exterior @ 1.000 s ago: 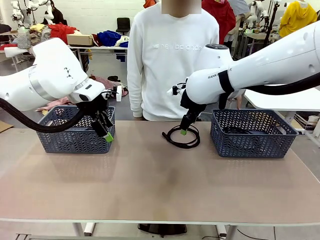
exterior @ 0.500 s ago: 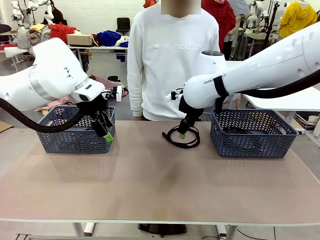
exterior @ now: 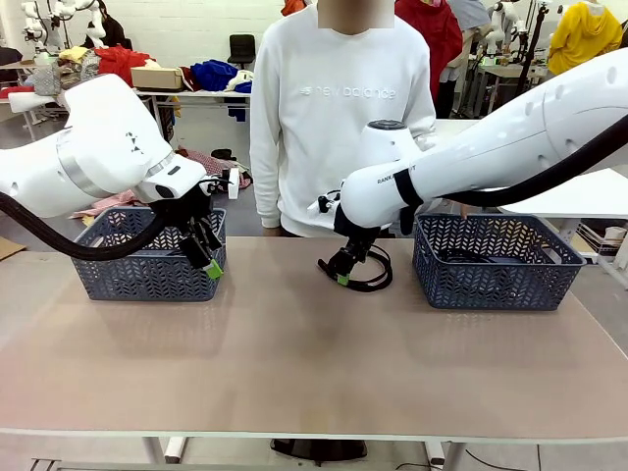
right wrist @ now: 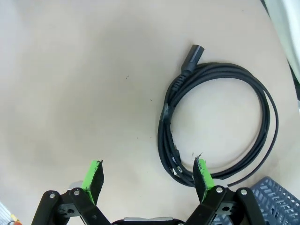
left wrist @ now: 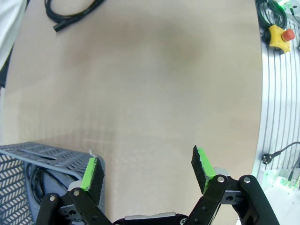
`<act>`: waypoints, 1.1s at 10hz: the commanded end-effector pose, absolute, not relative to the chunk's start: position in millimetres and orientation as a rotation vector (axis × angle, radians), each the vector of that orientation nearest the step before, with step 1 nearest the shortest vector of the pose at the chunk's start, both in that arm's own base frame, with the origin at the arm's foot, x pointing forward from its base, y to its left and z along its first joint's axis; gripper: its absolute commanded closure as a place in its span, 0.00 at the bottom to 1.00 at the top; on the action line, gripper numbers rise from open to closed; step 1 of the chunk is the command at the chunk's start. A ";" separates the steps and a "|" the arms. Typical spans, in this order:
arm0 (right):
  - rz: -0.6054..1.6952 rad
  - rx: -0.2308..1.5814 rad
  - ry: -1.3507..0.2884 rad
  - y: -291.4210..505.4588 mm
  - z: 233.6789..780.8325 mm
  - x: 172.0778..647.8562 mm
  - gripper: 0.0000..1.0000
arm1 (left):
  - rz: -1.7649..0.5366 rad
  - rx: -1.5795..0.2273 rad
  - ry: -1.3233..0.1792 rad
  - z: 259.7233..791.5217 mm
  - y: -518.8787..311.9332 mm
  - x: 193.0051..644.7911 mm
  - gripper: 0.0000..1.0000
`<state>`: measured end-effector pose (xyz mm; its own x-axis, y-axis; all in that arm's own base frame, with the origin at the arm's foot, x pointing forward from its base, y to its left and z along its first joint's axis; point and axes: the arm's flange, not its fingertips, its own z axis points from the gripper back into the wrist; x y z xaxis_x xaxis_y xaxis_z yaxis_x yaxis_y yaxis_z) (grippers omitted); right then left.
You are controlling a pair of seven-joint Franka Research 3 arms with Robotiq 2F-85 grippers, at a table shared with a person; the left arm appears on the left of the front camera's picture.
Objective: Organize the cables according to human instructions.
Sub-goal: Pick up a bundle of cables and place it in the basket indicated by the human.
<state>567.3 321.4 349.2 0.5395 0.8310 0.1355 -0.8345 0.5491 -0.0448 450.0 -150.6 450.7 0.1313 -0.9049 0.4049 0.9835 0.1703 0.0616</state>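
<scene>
Cables: one coiled black cord (right wrist: 215, 126) on table | two blue-grey perforated baskets (exterior: 147, 257) (exterior: 496, 260) | left gripper (left wrist: 147, 171), right gripper (right wrist: 147, 178): both released, nothing grasped

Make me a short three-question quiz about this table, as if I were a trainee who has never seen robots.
1. True or false: the right end effector is shut on the coiled cable.
2. Where does that cable lie? A) inside the left basket B) on the table C) in the person's hand
3. Which end effector hangs by the left basket?

Key: 1. False, it is open above it. 2. B. 3. The left end effector.
</scene>
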 end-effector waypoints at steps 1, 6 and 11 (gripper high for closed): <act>0.974 -0.019 -0.125 333.7 347.2 577.8 0.00 | -1.394 -0.246 -0.384 452.2 -148.6 451.6 0.02; 0.990 0.000 -0.090 342.7 331.5 591.3 0.00 | -1.394 -0.246 -0.384 452.2 -148.6 451.6 0.02; 0.967 -0.013 -0.089 347.3 316.0 601.3 0.00 | -1.394 -0.246 -0.384 452.2 -148.6 451.6 0.02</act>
<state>595.2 339.5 315.0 0.5400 0.8371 0.0877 -0.8394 0.5432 -0.0167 450.1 -150.6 450.8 0.1313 -0.9048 0.4050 0.9835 0.1703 0.0617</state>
